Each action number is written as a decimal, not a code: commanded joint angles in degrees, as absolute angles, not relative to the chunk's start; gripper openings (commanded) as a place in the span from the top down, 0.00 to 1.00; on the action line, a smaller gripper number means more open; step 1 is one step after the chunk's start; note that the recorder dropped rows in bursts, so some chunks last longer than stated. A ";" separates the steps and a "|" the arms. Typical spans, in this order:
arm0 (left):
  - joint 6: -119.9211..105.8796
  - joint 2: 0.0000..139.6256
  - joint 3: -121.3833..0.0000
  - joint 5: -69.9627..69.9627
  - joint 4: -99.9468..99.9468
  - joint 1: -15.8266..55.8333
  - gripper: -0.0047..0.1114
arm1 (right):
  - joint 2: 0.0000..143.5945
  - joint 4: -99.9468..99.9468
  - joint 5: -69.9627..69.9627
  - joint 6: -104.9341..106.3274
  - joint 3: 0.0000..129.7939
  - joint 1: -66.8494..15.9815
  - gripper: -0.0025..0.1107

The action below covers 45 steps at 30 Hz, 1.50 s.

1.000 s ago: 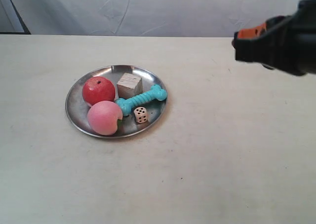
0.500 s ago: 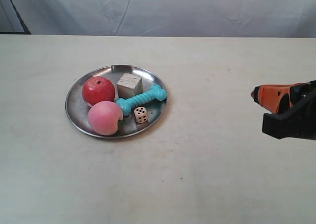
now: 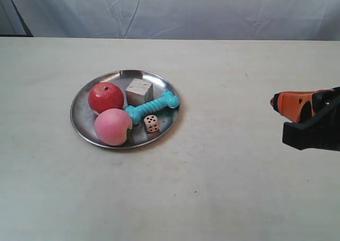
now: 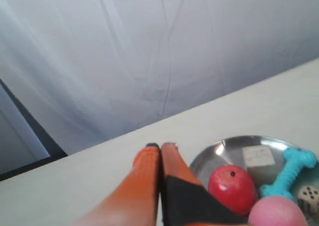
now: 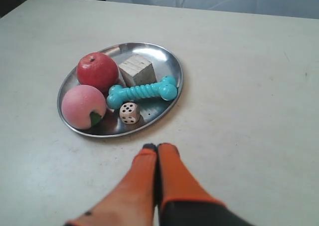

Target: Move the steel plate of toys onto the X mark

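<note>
Found beige table (image 3: 223, 188) backed by white cloth (image 3: 186, 12). Located steel plate (image 3: 79, 114) flat on table: shiny, low-rimmed, carrying apple (image 3: 105, 97), peach (image 3: 112, 126), cube (image 3: 139, 91), bone (image 3: 152, 107), die (image 3: 152, 123). Noted left gripper (image 4: 160, 147) and right gripper (image 5: 157, 147) pressed together.

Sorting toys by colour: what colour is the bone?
The bone is teal, clearest in right wrist view.
</note>
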<state>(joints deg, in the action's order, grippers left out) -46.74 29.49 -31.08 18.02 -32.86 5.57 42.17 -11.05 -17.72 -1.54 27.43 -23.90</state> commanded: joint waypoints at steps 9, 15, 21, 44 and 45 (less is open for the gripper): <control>1.62 11.55 -15.13 15.87 -4.24 4.66 0.96 | 41.78 -11.04 -17.44 -1.13 27.12 -23.99 0.98; 1.62 6.47 -9.58 16.92 -4.62 4.63 0.96 | 41.78 -11.04 -17.44 -1.13 27.12 -23.99 0.98; 1.62 1.90 -3.56 16.68 -6.46 4.63 0.96 | 41.78 -11.04 -17.34 -1.13 27.12 -23.99 0.98; 1.18 0.00 0.00 16.45 -8.91 4.63 0.96 | 36.67 -8.43 -18.27 1.06 27.12 -18.65 0.98; 1.18 0.00 0.00 16.45 -8.91 4.63 0.96 | 35.23 -7.91 -18.92 1.06 27.12 -16.60 0.98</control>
<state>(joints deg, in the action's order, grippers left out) 1.29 0.37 -0.28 17.30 -8.78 4.71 38.30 -10.14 -18.12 0.00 27.43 -20.62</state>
